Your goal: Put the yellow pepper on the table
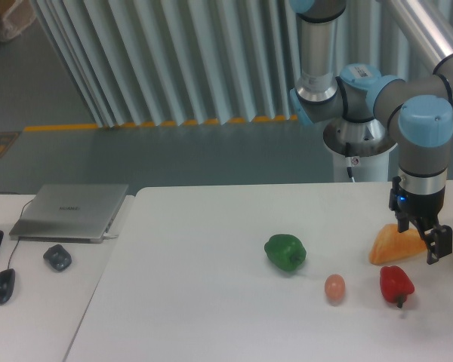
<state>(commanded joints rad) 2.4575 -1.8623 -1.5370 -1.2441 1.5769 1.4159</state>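
Single fixed view of the workspace. The arm is shown reaching down at the right end of the white table, with its dark jaws held well above the surface, directly in front of a pale yellow-orange wedge-shaped lump. The jaws are spread, but whether they are touching the wedge cannot be told, since their tips overlap it in this view.

No bright, glossy yellow pepper can be made out anywhere in the view. It may be hidden behind the jaws or lie beyond the right edge of the picture, and neither can be confirmed. The wedge is not taken to be the pepper.

Three other items are seen resting on the table:
- a green pepper towards the middle;
- a small pinkish egg-shaped item to its lower right;
- a red pepper just below the jaws.

A closed laptop and two computer mice lie on a separate surface at the left.

Progress is judged as undetermined. A placed yellow pepper is not shown on the table, so completion cannot be claimed. The raised position of the jaws would fit either the time after a release or before a pick-up. What remains, as far as can be judged, is for the pepper to be seen resting free on the table with the jaws clear of it.
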